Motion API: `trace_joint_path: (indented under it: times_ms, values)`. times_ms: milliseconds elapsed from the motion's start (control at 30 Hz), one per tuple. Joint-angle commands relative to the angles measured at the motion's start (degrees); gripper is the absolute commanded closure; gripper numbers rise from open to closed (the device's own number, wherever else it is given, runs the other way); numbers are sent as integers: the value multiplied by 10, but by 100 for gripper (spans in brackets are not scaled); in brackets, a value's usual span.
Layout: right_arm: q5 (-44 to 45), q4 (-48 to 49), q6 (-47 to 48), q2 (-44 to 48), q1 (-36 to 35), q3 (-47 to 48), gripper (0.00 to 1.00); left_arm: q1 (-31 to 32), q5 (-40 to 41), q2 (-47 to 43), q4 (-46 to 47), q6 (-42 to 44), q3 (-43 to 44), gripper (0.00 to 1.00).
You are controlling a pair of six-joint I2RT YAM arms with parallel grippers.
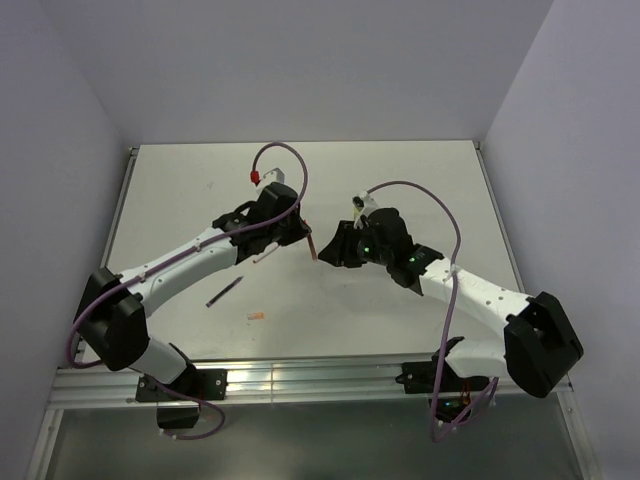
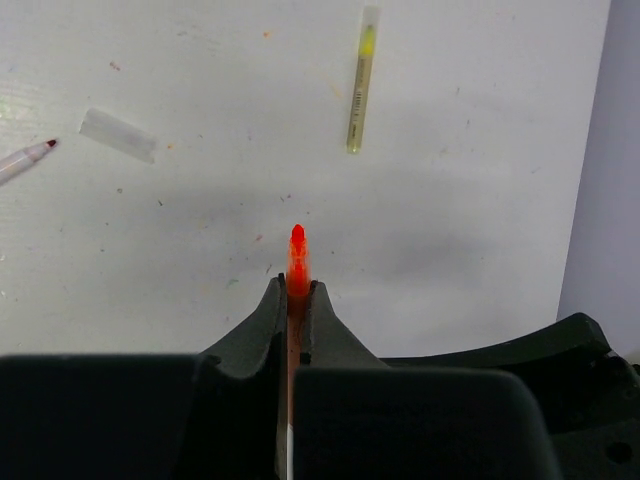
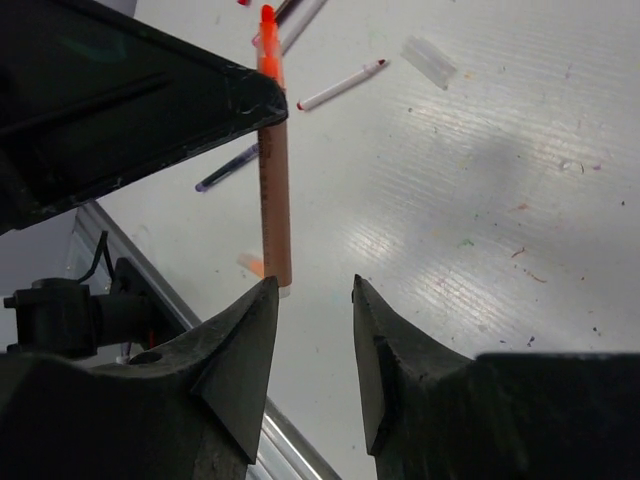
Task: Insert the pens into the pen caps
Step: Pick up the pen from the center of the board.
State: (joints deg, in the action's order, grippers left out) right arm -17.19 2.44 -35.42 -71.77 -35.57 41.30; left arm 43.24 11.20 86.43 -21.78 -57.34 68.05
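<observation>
Pens: I have the orange pen (image 3: 275, 180) in hand. A red-tipped pen (image 3: 340, 85), a yellow pen (image 2: 360, 85) and a dark pen (image 1: 224, 292) lie loose.
Left tool: the left gripper (image 2: 297, 290) is clamped tight on the orange pen, whose bare tip juts past the fingertips.
Right tool: the right gripper (image 3: 315, 290) has its jaws partly apart with nothing between them. The orange pen's rear end hangs just beside one fingertip, outside the gap.
Caps: the clear cap (image 2: 118, 135) lies ahead and left of the left gripper, near the red-tipped pen. The orange cap (image 1: 256, 316) lies back toward the bases, well apart from both grippers.
Progress: early, by my judgement. Two tips show bare and two caps lie unused. I cannot tell whether the yellow pen is capped.
Surface: the table (image 1: 400, 180) is white and flecked with ink marks.
Room: plain pale walls (image 1: 300, 70) close three sides.
</observation>
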Motion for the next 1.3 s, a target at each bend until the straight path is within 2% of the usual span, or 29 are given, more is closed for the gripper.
trace_joint_path:
  times_ms: [0, 300, 733, 1067, 1267]
  values:
    - [-3, 20, 7, 33, 5, 29, 56, -2, -14, -25, 36, 22, -6, 100]
    - [-30, 21, -2, 4, 8, 62, 54, -2, -35, -43, 70, 25, -17, 100]
    - [-24, 13, 4, -32, 7, 99, 57, 2, -60, -45, 96, 16, -16, 100]
    - [-18, 6, 8, -51, 6, 112, 64, 4, -73, -54, 113, 11, -28, 100]
    - [-20, 8, 6, -60, 6, 115, 78, 5, -79, -61, 121, 11, -37, 100]
